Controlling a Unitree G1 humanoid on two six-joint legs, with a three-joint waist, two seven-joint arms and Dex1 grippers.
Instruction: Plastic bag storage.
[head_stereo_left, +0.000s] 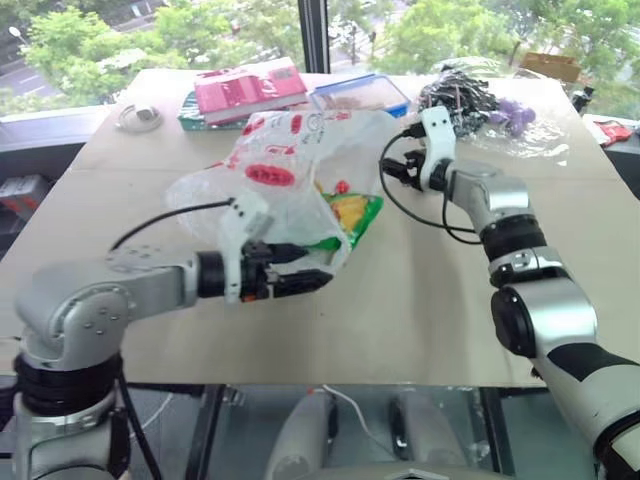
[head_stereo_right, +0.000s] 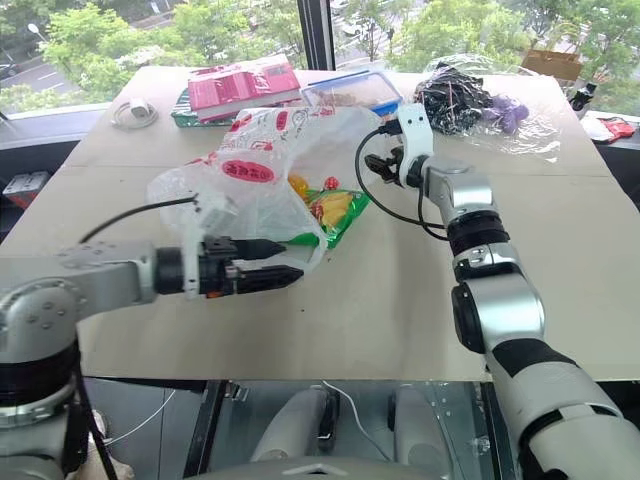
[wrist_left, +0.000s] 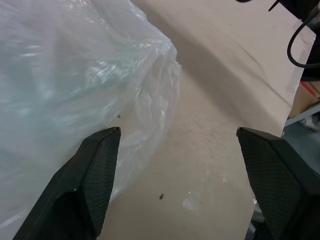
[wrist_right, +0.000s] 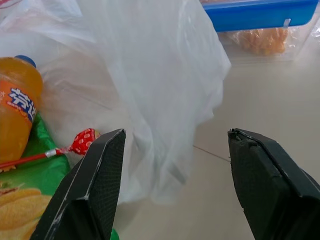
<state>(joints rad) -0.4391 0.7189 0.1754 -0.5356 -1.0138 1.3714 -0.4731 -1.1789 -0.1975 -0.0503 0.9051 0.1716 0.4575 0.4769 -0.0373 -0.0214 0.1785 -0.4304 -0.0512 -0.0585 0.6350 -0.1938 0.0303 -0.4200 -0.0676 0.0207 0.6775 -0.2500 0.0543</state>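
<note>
The plastic bag (head_stereo_left: 280, 170), crinkled translucent white with red print, lies heaped mid-desk (head_stereo_left: 420, 300). Left gripper (wrist_left: 175, 175) and right gripper (wrist_right: 172, 175) are both part open, holding nothing.

Bright daylight floods in from the windows (head_stereo_left: 150, 40) ahead of me; soft shadows, my left wrist view slightly blurred

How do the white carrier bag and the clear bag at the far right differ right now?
The plastic bag is milky white with red print; the clear bag is see-through. The plastic bag sits mid-table, covering a green snack packet; the clear bag lies at the far edge, holding dark cords and purple things. Both are thin, crinkled, and free of either pincer.
</note>
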